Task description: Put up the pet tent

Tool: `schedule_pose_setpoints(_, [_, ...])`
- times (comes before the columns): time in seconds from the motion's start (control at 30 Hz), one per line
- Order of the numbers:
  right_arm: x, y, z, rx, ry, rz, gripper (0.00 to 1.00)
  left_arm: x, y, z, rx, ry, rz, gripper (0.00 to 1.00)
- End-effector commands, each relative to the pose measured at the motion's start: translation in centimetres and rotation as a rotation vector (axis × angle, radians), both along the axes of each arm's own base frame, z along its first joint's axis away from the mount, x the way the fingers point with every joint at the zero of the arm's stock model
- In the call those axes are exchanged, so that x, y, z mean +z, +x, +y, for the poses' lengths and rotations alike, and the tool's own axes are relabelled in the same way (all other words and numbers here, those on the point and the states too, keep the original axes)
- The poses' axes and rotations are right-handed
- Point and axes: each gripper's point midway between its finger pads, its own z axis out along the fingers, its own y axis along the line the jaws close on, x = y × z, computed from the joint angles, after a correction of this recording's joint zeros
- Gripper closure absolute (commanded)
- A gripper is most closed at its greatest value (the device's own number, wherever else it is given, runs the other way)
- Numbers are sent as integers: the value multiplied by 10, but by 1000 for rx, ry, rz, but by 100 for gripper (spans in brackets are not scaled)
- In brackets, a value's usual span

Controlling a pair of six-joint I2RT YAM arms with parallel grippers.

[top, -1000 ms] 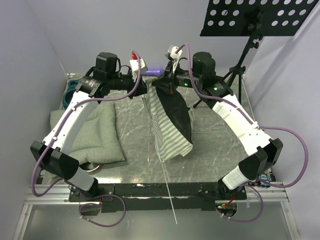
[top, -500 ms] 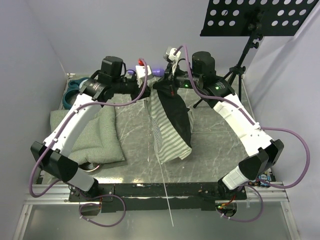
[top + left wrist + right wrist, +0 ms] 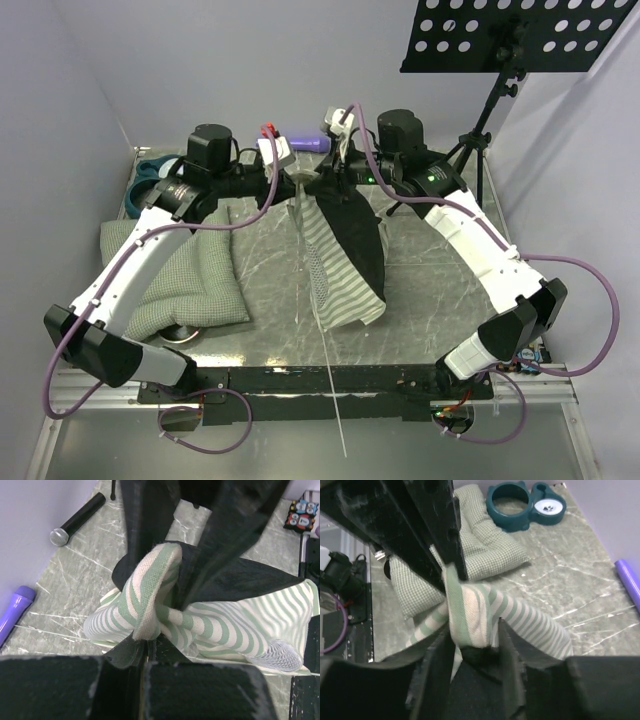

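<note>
The green-and-white striped fabric pet tent with black lining and a white mesh panel [image 3: 345, 250] is not set up. It hangs as a limp, folded sheet from a point near 12 o'clock on the grey marble-patterned table [image 3: 430, 290], and its lower end trails toward 6 o'clock and rests on the surface. No frame or roof shape is visible, so I judge the task to be at an early stage: the fabric is lifted, but spreading it and fitting the pole are both left to do. The left gripper [image 3: 145, 647] is clamped together on the tent's striped hem. The right gripper [image 3: 475, 630] has its jaws apart around another fold of that hem, with a thin gap on one side. I therefore read its hold as loose rather than a firm pinch. There is one tent. One thin white pole [image 3: 325, 340] shows, running from the raised fabric down past the table's 6 o'clock edge. One flat green-checked quilted cushion [image 3: 195, 270] lies at 9 o'clock, partly under the left arm. One teal double pet bowl [image 3: 525, 510] sits at about 10 o'clock. One purple cylinder [image 3: 15, 610] lies near 12 o'clock, with one black microphone [image 3: 77, 520] close by. One black perforated music stand [image 3: 520, 35] stands beyond the table at about 1 o'clock.
</note>
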Motion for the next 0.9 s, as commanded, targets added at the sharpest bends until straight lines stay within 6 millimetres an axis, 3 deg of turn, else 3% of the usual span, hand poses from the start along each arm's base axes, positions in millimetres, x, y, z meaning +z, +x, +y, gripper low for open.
schedule_pose_setpoints(0.0, [10, -13, -7, -5, 40, -14, 52, 11, 0, 2, -16, -62, -1, 99])
schedule_pose_setpoints(0.13, [3, -16, -12, -19, 44, -16, 55, 12, 1, 4, -24, -71, -7, 99])
schedule_pose_setpoints(0.17, [4, -15, -11, -22, 50, -17, 60, 11, -1, 4, -31, -72, -12, 99])
schedule_pose_setpoints(0.27, [18, -8, -6, -27, 90, -38, 67, 6, -4, 3, -54, -62, -14, 99])
schedule_pose_setpoints(0.47, [36, 1, 3, -11, 119, -67, 97, -3, -2, 1, -63, -23, -13, 99])
schedule_pose_setpoints(0.53, [45, -2, 5, 7, 137, -82, 100, -8, -1, -2, -65, 4, -15, 99])
schedule_pose_setpoints(0.6, [43, -6, 9, 34, 109, -90, 100, -7, 0, -5, -59, 13, -26, 99])
schedule_pose_setpoints(0.67, [29, -7, 12, 51, 59, -71, 100, -1, -1, -7, -57, 0, -30, 99])
schedule_pose_setpoints(0.87, [0, -7, -1, 21, -13, -64, 100, 19, -2, 5, -28, -104, -61, 99])
